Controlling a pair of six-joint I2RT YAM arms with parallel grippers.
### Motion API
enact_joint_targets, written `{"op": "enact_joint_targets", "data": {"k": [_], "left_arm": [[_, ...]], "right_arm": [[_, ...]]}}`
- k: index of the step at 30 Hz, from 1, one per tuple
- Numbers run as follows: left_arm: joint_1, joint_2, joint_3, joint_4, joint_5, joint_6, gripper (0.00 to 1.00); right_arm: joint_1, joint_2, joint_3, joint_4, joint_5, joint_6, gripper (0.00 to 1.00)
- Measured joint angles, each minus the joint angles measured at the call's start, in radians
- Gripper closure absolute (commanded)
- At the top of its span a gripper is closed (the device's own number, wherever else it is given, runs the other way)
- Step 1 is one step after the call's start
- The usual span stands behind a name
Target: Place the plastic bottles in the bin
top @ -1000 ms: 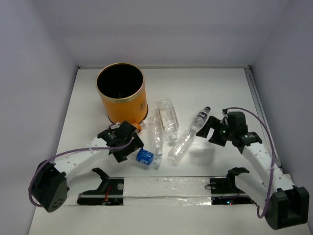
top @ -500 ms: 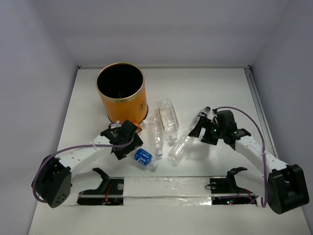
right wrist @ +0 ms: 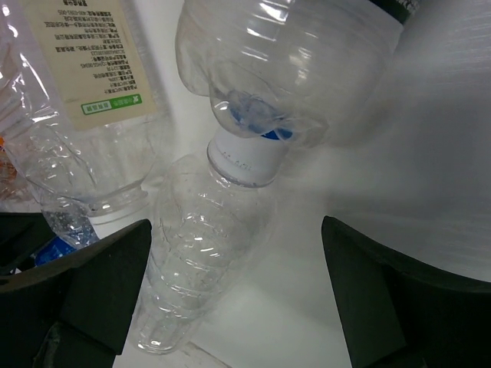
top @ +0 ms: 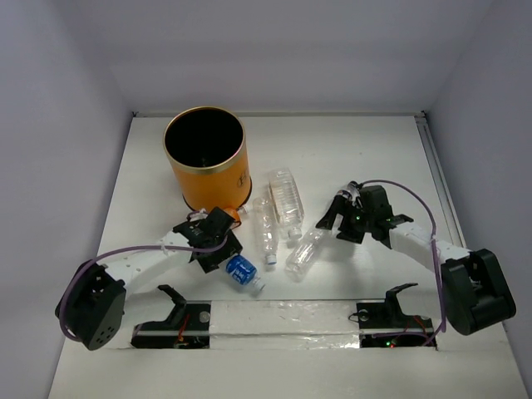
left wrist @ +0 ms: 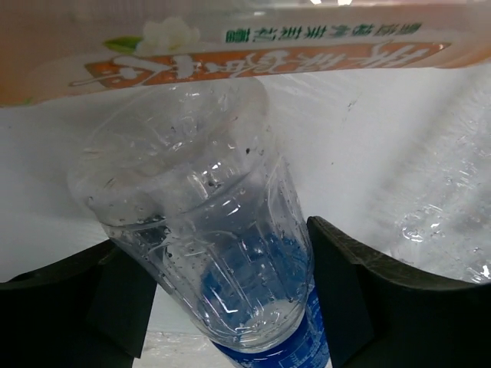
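White tabletop: beside the bin [top: 206, 162], the left gripper [top: 224, 254] straddles the blue-labelled bottle [top: 242, 269], grip unclear. The right gripper [top: 337, 224] gapes wide. Next: clamp firmly, lift binward.

The blue-labelled bottle [left wrist: 203, 245] between my left fingers [left wrist: 349, 295] is thin clear plastic, glossy, creased and speckled inside. Those fingers look matt black. The bin [top: 218, 179] has a smooth, shiny orange wall. The ribbed bottle [top: 285, 199] is clear, ridged plastic. The table [top: 366, 141] is matt white.
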Motion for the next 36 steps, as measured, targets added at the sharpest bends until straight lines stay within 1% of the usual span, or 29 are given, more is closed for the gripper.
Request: {"op": "enact_joint_targets", "data": {"k": [2,3,4,7,11,12,13,14,15,16,17,19,22,25,27,30,32,34,36], "left_arm": [[0.0,-0.006,-0.003,0.014,0.004,-0.001,0.44],[-0.001,-0.011,-0.008,0.022,0.008,-0.003,0.49],[-0.001,-0.019,-0.01,0.027,0.011,-0.004,0.54],[-0.002,-0.046,-0.024,0.029,0.024,-0.005,0.57],[-0.023,-0.064,-0.026,0.018,0.035,-0.002,0.57],[-0.033,-0.069,-0.024,0.01,0.036,0.001,0.57],[-0.045,-0.076,-0.021,-0.002,0.038,0.004,0.57],[-0.059,-0.085,-0.011,-0.02,0.039,0.008,0.57],[-0.068,-0.093,0.004,-0.037,0.039,0.011,0.57],[-0.079,-0.107,0.025,-0.052,0.04,0.016,0.58],[-0.087,-0.122,0.05,-0.065,0.04,0.021,0.58],[-0.098,-0.152,0.109,-0.087,0.039,0.036,0.58],[-0.103,-0.187,0.245,-0.11,0.03,0.058,0.58],[-0.103,-0.183,0.409,-0.146,-0.008,0.1,0.58],[-0.103,-0.158,0.539,-0.18,-0.049,0.137,0.58],[-0.09,-0.069,0.769,-0.217,-0.119,0.217,0.58],[-0.052,0.009,0.932,-0.22,-0.145,0.286,0.59],[0.025,0.097,1.088,-0.208,-0.165,0.366,0.59],[0.106,0.172,1.213,-0.194,-0.175,0.439,0.59]], "right_arm": [[0.005,0.011,-0.008,0.012,0.001,0.003,0.07],[0.006,0.016,-0.01,0.019,0.001,0.006,0.11],[0.007,0.02,-0.011,0.026,0.003,0.006,0.13],[0.007,0.023,-0.015,0.043,0.006,0.01,0.15],[0.012,0.028,-0.027,0.059,0.008,0.017,0.21],[0.014,0.032,-0.027,0.061,0.008,0.018,0.25],[0.018,0.034,-0.027,0.061,0.008,0.019,0.27],[0.02,0.034,-0.027,0.061,0.009,0.021,0.29],[0.021,0.034,-0.027,0.061,0.011,0.021,0.35],[0.024,0.033,-0.027,0.06,0.012,0.02,0.38],[0.026,0.029,-0.03,0.06,0.015,0.021,0.4],[0.026,0.008,-0.039,0.054,0.023,0.021,0.41],[0.026,-0.044,-0.047,0.029,0.03,0.021,0.44],[0.026,-0.108,-0.047,0.0,0.035,0.02,0.44],[0.026,-0.158,-0.047,-0.029,0.038,0.017,0.44],[0.026,-0.232,-0.04,-0.089,0.044,0.014,0.44],[0.026,-0.278,-0.019,-0.144,0.047,0.008,0.44],[0.026,-0.312,0.015,-0.188,0.051,0.0,0.44],[0.026,-0.338,0.07,-0.235,0.055,-0.011,0.44]]}}
